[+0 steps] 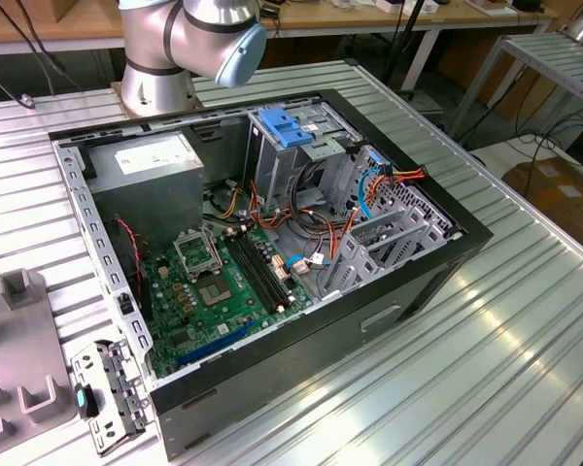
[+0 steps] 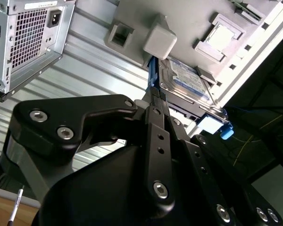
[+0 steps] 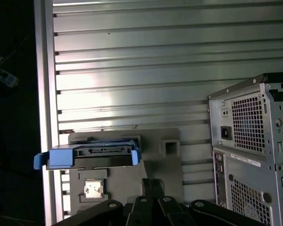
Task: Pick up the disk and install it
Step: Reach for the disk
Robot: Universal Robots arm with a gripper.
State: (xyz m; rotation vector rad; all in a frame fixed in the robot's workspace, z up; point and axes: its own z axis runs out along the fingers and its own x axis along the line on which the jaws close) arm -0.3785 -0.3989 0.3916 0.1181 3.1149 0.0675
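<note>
The disk point(image 2: 186, 80), a dark flat drive with bright blue rails, stands upright in a grey fixture plate point(image 2: 188, 28) outside the computer. In the first wrist view the disk point(image 3: 92, 151) shows its connector edge and a blue end tab. My gripper point(image 2: 155, 96) hangs above the plate with its black fingers shut and nothing between them. In the first wrist view the gripper point(image 3: 147, 183) stands off to one side of the disk, apart from it. The open computer case point(image 1: 272, 243) lies on its side on the slatted table.
The case's rear panel point(image 3: 250, 141) with its vents stands close beside the plate. A light-blue latch plate point(image 1: 287, 126) tops the drive bays, with a grey metal cage point(image 1: 389, 243) and loose cables nearby. The arm's base point(image 1: 155, 87) stands behind the case.
</note>
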